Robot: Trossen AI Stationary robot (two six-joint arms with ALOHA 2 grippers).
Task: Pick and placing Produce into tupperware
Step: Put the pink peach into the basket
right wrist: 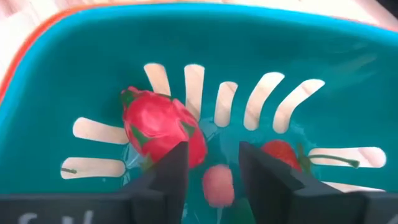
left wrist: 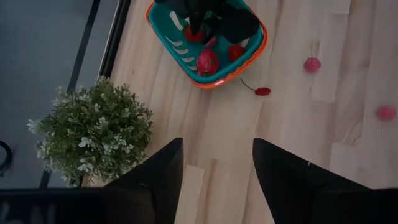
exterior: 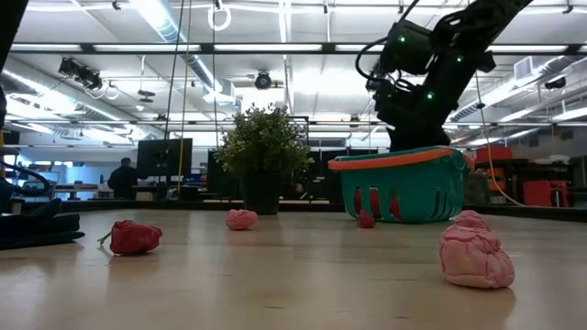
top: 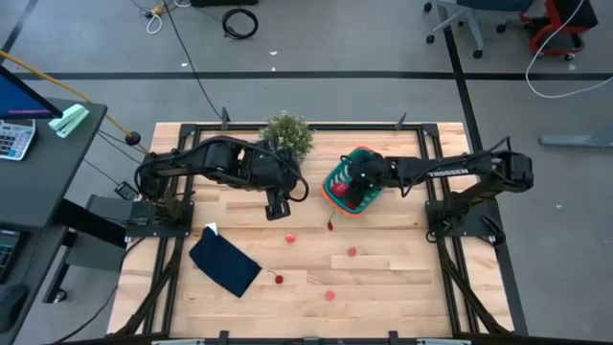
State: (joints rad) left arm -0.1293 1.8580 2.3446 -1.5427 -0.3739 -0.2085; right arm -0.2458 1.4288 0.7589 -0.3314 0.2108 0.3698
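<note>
The teal basket with an orange-red rim (top: 337, 195) stands on the table right of the middle; it also shows in the low view (exterior: 404, 188). My right gripper (right wrist: 214, 165) is open inside it, pointing down. Under it lie a red dragon fruit (right wrist: 158, 127), a small pink piece (right wrist: 217, 185) below the gap between the fingers, and a red piece (right wrist: 280, 155). My left gripper (top: 278, 208) hangs open and empty over bare table left of the basket. Several small red and pink pieces (top: 351, 252) lie loose on the table.
A bushy potted plant (top: 287, 134) stands at the far edge, between the arms. A flat navy cloth (top: 225, 265) lies near the front left. Loose pieces (top: 330, 225) lie at the middle (top: 289, 237), beside the basket and nearer the front (top: 279, 279) (top: 329, 295).
</note>
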